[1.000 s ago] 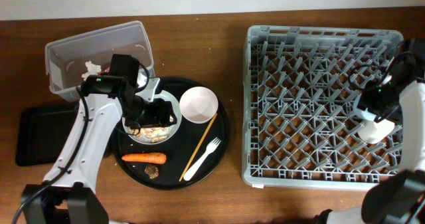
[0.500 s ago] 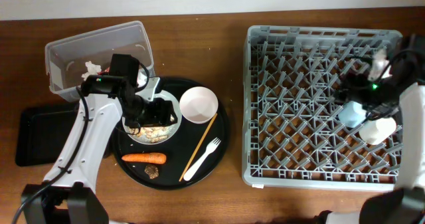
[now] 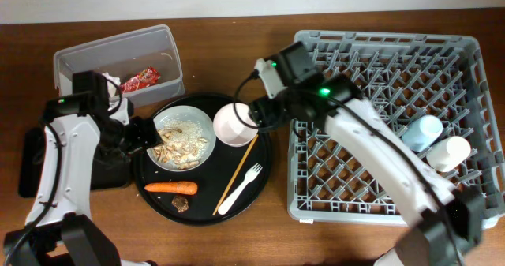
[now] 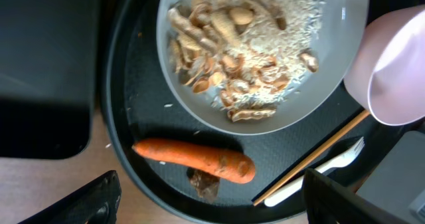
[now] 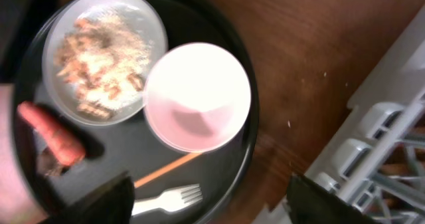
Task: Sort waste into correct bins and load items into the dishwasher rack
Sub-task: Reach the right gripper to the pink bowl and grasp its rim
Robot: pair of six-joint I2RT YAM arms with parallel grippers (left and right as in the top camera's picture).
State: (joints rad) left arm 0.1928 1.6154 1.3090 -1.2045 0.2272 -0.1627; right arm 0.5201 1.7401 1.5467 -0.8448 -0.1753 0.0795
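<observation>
Overhead: the right end effector (image 3: 256, 114) is no more above the dishwasher rack (image 3: 379, 37). It has crossed over to the round black tray (image 3: 264, 165) and now stands at the rim of the cream bowl (image 3: 234, 124), on the side toward the rack. Well behind it, the light blue cup (image 3: 420, 132) and the white cup (image 3: 448, 152) lie side by side in the rack, so I judge the cups are loaded and the bowl comes next. The left end effector (image 3: 136, 134) has drawn back from over the grey plate (image 3: 203, 124) and sits just beside its edge. The food scraps (image 3: 177, 140) are in front of it, and the carrot (image 3: 170, 188) is off to one side. The red wrapper (image 3: 142, 79) and the tissue (image 3: 110, 81) lie behind it in the clear tub (image 3: 162, 45).

Left wrist: the fingers are spread wide with nothing between them. The carrot lies just ahead of the gap, and the plate with scraps is further ahead.

Right wrist: this end effector is also spread wide and empty. The bowl lies straight ahead of the gap, and the white fork (image 5: 166, 199) is nearer, between the fingers
</observation>
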